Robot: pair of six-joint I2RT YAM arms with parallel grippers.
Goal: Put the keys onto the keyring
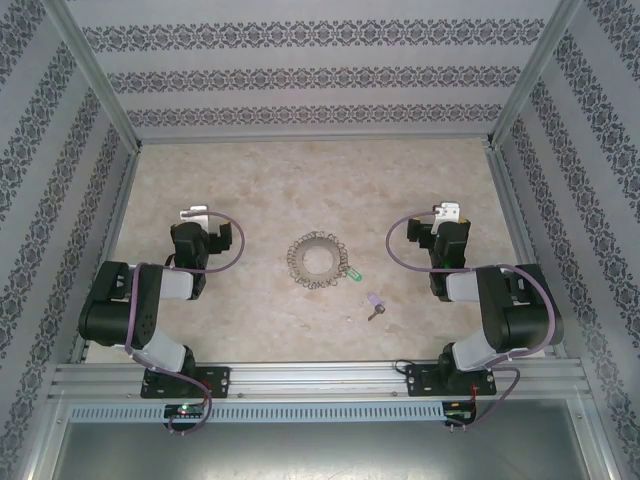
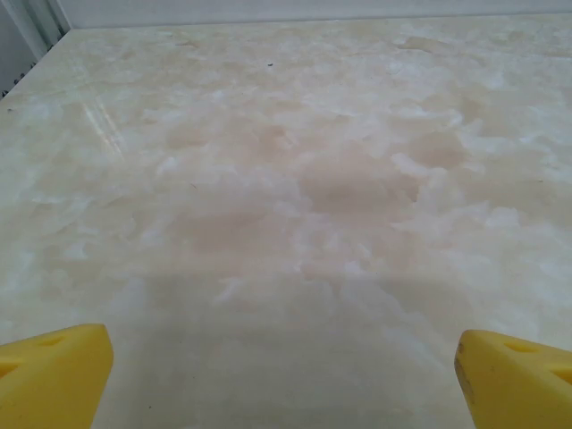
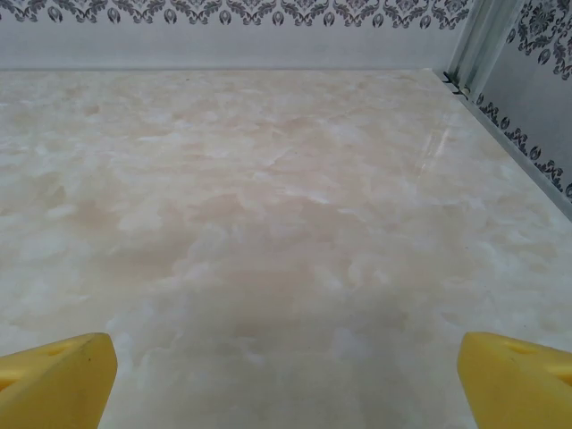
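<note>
The keyring (image 1: 318,260), a grey wreath of small silvery links with a hollow middle, lies flat at the table's centre. A green-headed key (image 1: 355,271) rests just off its right rim. A lilac-headed key (image 1: 375,305) lies nearer the front, apart from the ring. My left gripper (image 1: 193,214) sits folded back at the left, well away from the ring. My right gripper (image 1: 447,211) sits likewise at the right. Each wrist view has yellow fingertips (image 2: 54,375) (image 3: 55,380) spread wide at the bottom corners, with bare table between them.
The marbled beige tabletop (image 1: 300,180) is fenced by patterned walls and aluminium posts (image 1: 95,75). A metal rail (image 1: 320,378) runs along the near edge by the arm bases. In the right wrist view the wall corner post (image 3: 474,40) stands at the far right.
</note>
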